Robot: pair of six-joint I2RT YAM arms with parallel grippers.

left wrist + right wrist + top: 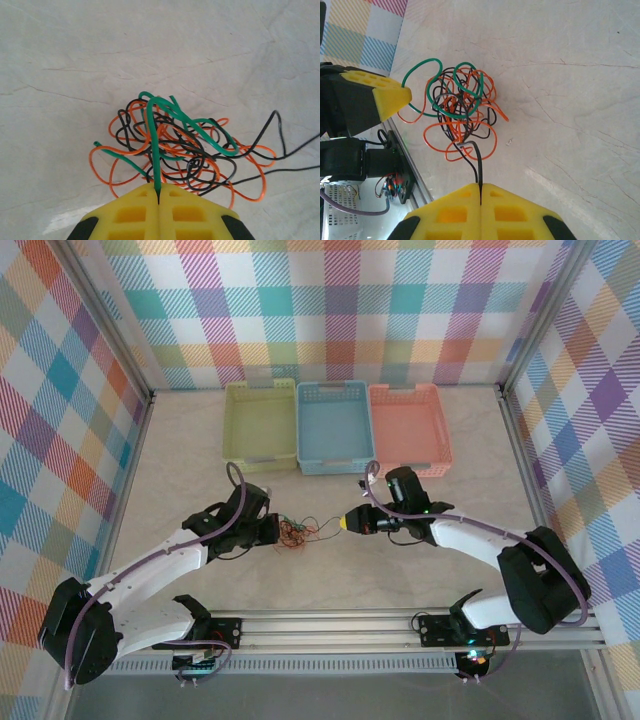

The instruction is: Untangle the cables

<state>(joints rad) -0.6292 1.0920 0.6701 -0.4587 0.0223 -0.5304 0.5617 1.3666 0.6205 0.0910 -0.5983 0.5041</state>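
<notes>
Left arm (150, 565) and right arm (465, 535) reach inward — jaws closed, tips facing each other.

No readable text, seemingly no labels

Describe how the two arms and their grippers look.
The left arm and right arm have white shells, black joints and a thick lilac cable along each. The left gripper and right gripper are yellow, wedge-shaped, with rectangular recesses and black corners.

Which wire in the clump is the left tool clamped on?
The thin green wire: it runs straight into the shut left tool. The right tool pinches a thin black wire instead.
</notes>
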